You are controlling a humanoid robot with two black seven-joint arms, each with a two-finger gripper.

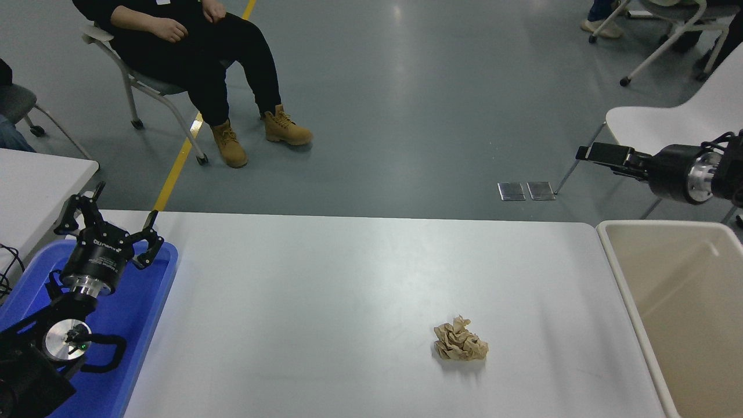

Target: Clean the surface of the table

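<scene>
The tabletop [348,278] fills the middle of the view, and the only litter on it is a crumpled brown paper ball [461,344] lying toward its near right part. Just beside the tabletop's right edge stands a beige bin [630,273], open at the top. The right gripper [603,154] hangs high at the right edge, above the far corner of the bin and well apart from the paper; it is seen side-on, so I cannot tell whether its fingers are spread or closed. The left gripper [110,223] is parked over the blue tray [157,290] at the lower left, its fingers spread and holding nothing.

The step in hand appears to be reaching for the paper. To do it well, the right arm should swing in over the ball, point the fingers down, keep them open wider than the wad, and descend until they straddle it. The paper will likely crush easily, so a firm close should hold.
</scene>
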